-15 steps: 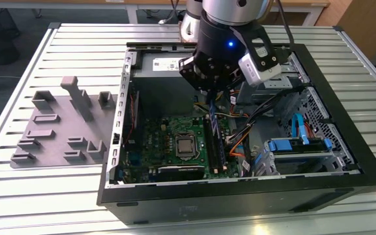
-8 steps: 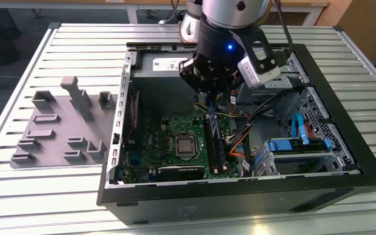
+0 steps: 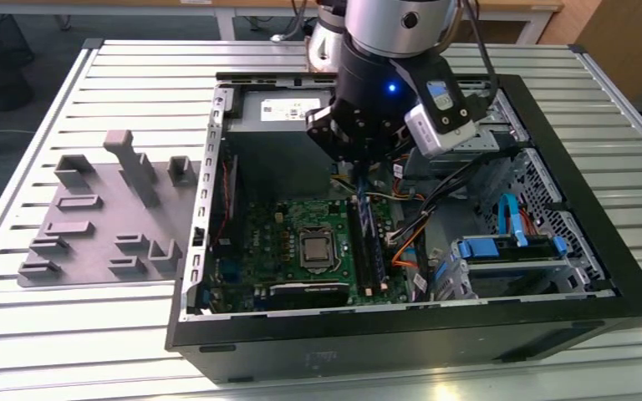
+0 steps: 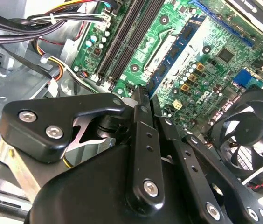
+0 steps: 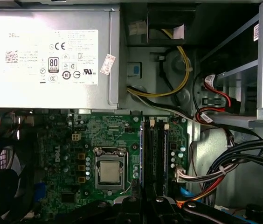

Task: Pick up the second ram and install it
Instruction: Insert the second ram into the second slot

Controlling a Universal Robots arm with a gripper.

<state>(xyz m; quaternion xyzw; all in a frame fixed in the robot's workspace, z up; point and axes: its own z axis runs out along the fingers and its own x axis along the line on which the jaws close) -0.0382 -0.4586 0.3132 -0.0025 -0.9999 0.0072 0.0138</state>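
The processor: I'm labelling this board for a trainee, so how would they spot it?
Look inside the open black computer case, at the green motherboard on its floor. The processor is the bare silver square in a metal frame, beside the long black memory slots.

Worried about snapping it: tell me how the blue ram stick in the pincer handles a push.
The second ram looks thin and flat, so it is probably stiff edge-on but apt to flex or crack if pushed sideways. Its slim build suggests it is light. The bare chips on its face look fragile near where the pincer holds it.
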